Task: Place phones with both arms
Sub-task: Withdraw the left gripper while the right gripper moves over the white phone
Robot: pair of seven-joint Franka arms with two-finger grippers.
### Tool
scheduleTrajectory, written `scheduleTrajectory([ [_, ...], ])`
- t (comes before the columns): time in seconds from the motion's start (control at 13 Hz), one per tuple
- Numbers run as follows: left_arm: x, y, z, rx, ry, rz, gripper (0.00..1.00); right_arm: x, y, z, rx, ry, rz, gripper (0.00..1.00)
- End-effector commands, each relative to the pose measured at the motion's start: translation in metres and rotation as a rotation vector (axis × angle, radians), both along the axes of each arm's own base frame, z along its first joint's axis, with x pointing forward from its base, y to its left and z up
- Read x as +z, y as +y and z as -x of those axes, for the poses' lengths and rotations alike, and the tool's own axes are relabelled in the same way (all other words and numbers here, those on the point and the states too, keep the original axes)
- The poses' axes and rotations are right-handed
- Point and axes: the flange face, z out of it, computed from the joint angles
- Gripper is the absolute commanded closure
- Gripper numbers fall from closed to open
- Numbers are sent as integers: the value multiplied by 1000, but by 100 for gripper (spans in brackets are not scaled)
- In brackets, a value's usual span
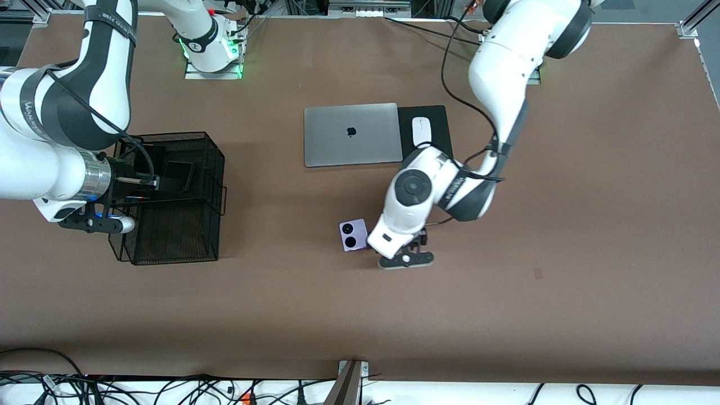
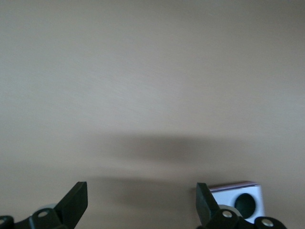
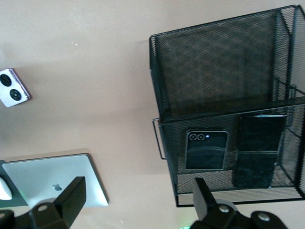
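Note:
A lilac-white square phone [image 1: 353,235] with two black lenses lies flat on the brown table, nearer to the front camera than the laptop. My left gripper [image 1: 406,260] is open, low over the table right beside it. In the left wrist view the phone [image 2: 236,198] sits just outside one finger, with bare table between the jaws of the left gripper [image 2: 141,191]. A black flip phone [image 3: 206,149] and a long black slab phone [image 3: 257,150] lie in the mesh basket [image 1: 169,247]. My right gripper [image 1: 147,181] hangs open and empty over the basket; its wrist view shows the basket with the phones, and the laptop.
A shut silver laptop [image 1: 351,134] lies mid-table, with a white mouse [image 1: 421,130] on a black pad [image 1: 436,121] beside it toward the left arm's end. Cables run along the table's near edge.

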Motion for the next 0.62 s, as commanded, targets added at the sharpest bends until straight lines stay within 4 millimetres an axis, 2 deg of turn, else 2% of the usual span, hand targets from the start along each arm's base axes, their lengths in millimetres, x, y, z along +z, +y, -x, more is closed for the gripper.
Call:
scheduleTrajectory([
  [0.0, 30, 59, -1, -101, 97, -31, 0, 8, 45, 2, -8, -28, 6, 1],
  [0.23, 57, 125, -20, -158, 136, -52, 0, 3, 130, 8, -48, -109, 38, 1],
  [0.38, 79, 169, -28, -216, 161, -61, 0, -18, 190, 12, -7, -167, 12, 1],
  [0.54, 100, 208, -34, -239, 173, -67, 0, -53, 253, 16, 80, -254, -32, 0],
])
